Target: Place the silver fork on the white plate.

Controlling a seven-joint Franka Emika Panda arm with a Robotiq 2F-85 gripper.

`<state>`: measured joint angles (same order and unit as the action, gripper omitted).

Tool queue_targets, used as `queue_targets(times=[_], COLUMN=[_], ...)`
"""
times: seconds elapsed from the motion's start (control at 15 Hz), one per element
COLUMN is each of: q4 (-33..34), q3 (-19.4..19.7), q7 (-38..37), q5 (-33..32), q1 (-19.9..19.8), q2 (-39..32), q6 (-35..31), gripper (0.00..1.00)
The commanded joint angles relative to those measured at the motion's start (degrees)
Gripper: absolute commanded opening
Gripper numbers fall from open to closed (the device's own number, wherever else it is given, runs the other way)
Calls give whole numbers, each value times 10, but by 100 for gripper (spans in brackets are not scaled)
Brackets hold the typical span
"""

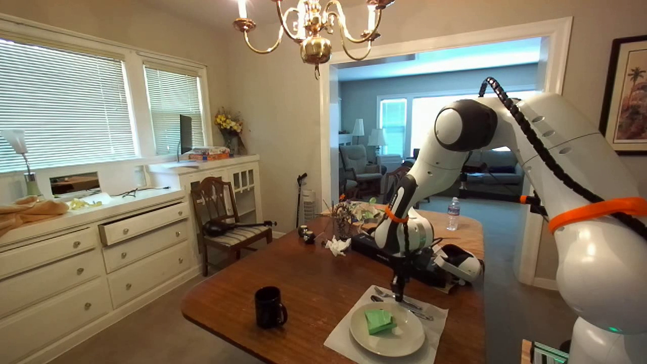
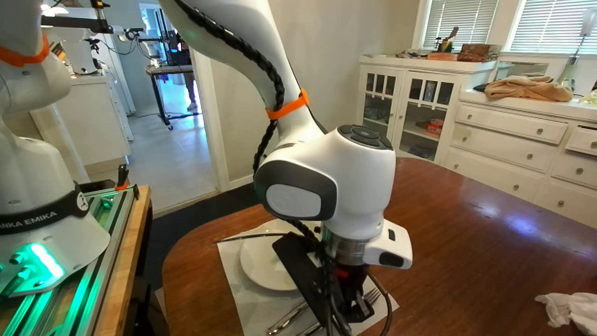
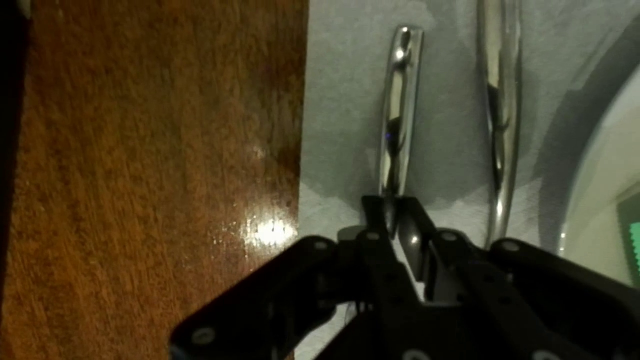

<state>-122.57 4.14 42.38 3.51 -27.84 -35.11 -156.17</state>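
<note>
The silver fork is at the pale placemat, beside the plate; its handle (image 3: 398, 105) shows in the wrist view, its tines in both exterior views (image 1: 382, 292) (image 2: 371, 296). My gripper (image 3: 388, 202) points down with its two fingertips closed around the fork's shaft; it also shows in both exterior views (image 1: 398, 297) (image 2: 357, 311). The fork looks level at the placemat; I cannot tell whether it is lifted. The white plate (image 1: 404, 339) holds a green square (image 1: 380, 321) and stands next to the fork. The arm partly covers the plate in an exterior view (image 2: 261, 261).
A second silver utensil (image 3: 501, 115) lies between fork and plate on the placemat (image 1: 434, 336). A black mug (image 1: 268, 307) stands on the wooden table. Behind the gripper are a black box (image 1: 371, 249), a headset (image 1: 457, 264), crumpled tissue (image 1: 337, 246) and a bottle (image 1: 453, 215).
</note>
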Motion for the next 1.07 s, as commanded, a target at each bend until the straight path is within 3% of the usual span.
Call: queue_targets(times=[0.0,0.27,0.67,1.0], q4=[-8,-16,-75,-145], q3=[-4,-3,4,55], q7=[-9,0,28,24], q5=[-9,-14,-36,-129], q1=[-3,-6,-1,41], q2=[-4,10,92,161], q6=[-15,-8,-18,-13], gripper=[0,3,3,3])
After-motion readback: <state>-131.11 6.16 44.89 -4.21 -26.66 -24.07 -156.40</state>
